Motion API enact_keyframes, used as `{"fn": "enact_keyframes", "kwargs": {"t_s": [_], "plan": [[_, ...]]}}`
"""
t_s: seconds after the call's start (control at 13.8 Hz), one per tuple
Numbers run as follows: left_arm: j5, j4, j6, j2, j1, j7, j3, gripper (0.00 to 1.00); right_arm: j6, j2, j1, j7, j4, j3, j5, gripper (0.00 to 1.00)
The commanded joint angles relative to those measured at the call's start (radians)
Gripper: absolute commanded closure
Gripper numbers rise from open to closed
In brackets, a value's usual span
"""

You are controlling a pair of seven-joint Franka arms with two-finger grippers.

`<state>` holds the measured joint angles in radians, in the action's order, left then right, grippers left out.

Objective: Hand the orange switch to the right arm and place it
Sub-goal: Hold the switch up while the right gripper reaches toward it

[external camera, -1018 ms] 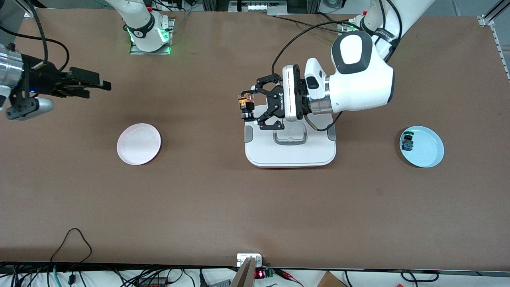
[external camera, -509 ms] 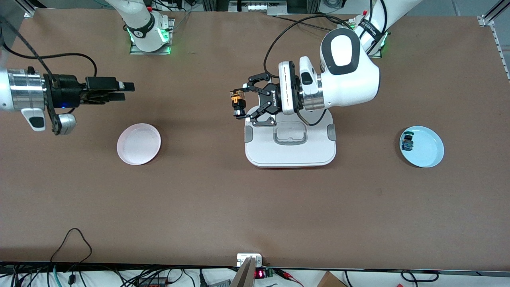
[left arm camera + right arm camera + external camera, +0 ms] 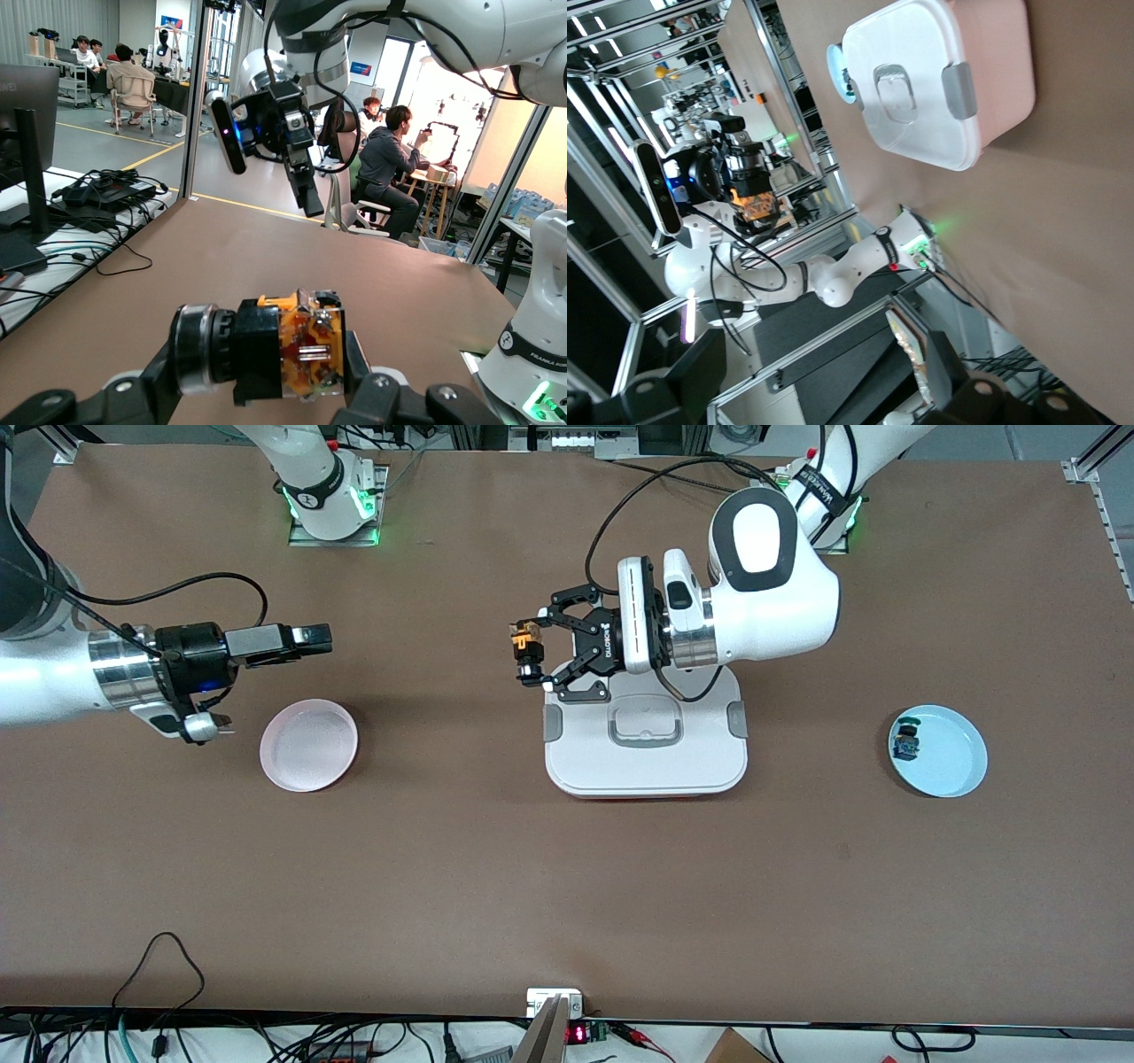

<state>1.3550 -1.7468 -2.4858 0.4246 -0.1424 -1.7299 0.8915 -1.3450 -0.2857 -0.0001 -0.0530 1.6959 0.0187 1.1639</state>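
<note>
The left gripper (image 3: 530, 657) is clamped on the orange switch (image 3: 524, 652), holding it in the air just over the edge of the white lidded box (image 3: 646, 762) that faces the right arm's end. The right gripper (image 3: 312, 638) hangs with its fingers spread apart — holding nothing — above bare table beside the pink plate (image 3: 309, 745). A blue plate (image 3: 946, 755) toward the left arm's end carries a small dark part (image 3: 905, 741).

Orange switch (image 3: 526, 651) orange and black; pink plate (image 3: 309, 745); pale blue plate (image 3: 952, 762); white container (image 3: 647, 753); brown table (image 3: 567, 868).
</note>
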Motion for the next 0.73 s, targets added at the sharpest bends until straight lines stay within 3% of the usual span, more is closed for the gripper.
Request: {"fn": "enact_keyframes", "kwargs": {"t_s": [0.0,0.36,0.65], "plan": [[0.047,-0.016,-0.004,-0.012,-0.023,-0.040,0.026,1.00,-0.028,-0.007,0.044,-0.001,0.018,-0.003,0.081,0.00],[0.049,-0.016,-0.004,-0.010,-0.023,-0.042,0.027,1.00,-0.057,-0.018,0.084,-0.018,0.149,-0.003,0.342,0.00],[0.050,-0.011,-0.005,0.003,-0.017,-0.040,0.027,1.00,-0.091,-0.059,0.141,-0.021,0.153,-0.003,0.491,0.00]]}}
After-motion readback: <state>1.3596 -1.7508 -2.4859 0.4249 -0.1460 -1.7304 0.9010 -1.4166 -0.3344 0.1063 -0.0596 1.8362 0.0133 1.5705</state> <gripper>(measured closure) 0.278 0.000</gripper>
